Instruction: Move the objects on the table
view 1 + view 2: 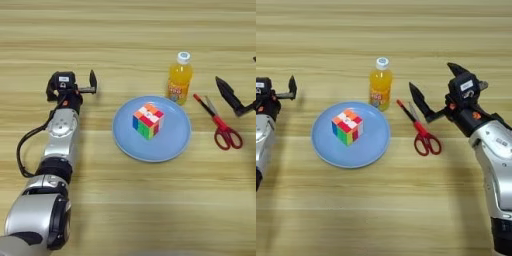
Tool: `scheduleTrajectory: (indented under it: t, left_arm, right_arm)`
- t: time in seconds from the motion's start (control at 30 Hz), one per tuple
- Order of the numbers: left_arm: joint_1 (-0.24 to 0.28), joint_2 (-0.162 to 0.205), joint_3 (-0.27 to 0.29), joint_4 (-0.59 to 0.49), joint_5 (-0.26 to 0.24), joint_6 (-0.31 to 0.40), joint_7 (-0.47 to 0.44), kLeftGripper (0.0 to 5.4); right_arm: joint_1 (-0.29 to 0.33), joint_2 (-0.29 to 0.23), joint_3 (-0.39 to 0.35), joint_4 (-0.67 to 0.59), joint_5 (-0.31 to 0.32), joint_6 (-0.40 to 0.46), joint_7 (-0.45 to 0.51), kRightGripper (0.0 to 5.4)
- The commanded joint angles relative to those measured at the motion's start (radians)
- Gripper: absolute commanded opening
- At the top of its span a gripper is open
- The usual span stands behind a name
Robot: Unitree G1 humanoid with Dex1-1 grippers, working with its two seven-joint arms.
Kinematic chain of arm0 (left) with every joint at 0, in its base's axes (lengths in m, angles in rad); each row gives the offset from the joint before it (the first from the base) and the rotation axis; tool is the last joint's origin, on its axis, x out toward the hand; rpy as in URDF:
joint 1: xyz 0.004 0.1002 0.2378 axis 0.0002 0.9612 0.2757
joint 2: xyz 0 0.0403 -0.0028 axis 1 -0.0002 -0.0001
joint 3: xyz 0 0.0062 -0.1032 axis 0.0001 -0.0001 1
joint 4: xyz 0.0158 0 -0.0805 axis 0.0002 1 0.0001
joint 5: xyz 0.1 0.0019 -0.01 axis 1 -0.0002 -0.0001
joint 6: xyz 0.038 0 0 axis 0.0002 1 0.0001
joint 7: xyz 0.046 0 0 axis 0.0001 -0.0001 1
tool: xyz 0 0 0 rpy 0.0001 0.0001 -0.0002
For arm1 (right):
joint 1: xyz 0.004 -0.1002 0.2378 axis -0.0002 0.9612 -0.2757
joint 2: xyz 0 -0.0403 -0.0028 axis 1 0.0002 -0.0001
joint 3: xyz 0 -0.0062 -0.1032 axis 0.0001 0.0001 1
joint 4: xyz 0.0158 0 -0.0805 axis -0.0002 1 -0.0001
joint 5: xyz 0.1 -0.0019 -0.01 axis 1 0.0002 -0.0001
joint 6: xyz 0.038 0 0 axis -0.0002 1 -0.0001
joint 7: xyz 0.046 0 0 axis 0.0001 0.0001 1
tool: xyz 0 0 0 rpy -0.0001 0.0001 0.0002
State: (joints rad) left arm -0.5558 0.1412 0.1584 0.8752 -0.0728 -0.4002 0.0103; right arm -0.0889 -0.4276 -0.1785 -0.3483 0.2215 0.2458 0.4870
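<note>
Objects: four small things are sitting on the wooden table (125, 210), grouped toward its middle and right.
Left gripper (71, 83): it is resting at the left, well apart from everything, its two black fingers standing apart and holding nothing; its silver arm is running down toward the near edge.
Plate (326, 150): round and light blue, it is lying flat near the middle of the table.
Puzzle cube (347, 126): multicoloured, it is sitting on the plate, roughly at its centre, one corner turned toward the onlooker.
Orange-juice bottle (380, 85): it is standing upright with its white cap on, just behind the plate's far right rim.
Scissors (421, 129): red-handled, they are lying flat just right of the plate and bottle, blades pointing away to the left, handle loops nearer.
Right gripper (436, 87): it is hovering just right of the scissors, its two black fingers spread wide apart around nothing; its lower finger (420, 102) is not touching the blades.
</note>
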Motion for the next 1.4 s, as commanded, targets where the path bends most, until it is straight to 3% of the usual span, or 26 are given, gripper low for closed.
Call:
scheduleTrajectory:
  t: [0.03,0.2,0.47,0.77,1.4]
  left_arm:
    - [-0.006,0.006,-0.003,-0.006,0.013,0.003,0.004,5.40]
    - [-0.007,0.006,-0.004,-0.005,0.013,0.003,0.004,5.40]
    - [-0.006,0.005,-0.004,-0.007,0.012,0.004,0.004,5.40]
    - [-0.006,0.006,-0.004,-0.006,0.011,0.005,0.003,5.40]
    - [-0.002,0.004,-0.007,-0.012,0.012,0.006,0.007,5.40]
  right_arm:
    - [0.006,-0.025,-0.012,0.027,-0.001,0.030,-0.008,5.38]
    - [-0.014,-0.018,0.013,0.113,-0.012,0.013,-0.001,5.38]
    - [-0.077,-0.023,0.087,0.331,-0.128,-0.113,-0.014,5.38]
    - [-0.124,-0.009,0.139,0.499,-0.185,-0.147,-0.021,5.38]
    - [-0.124,0.015,0.188,0.562,-0.189,-0.119,0.003,5.38]
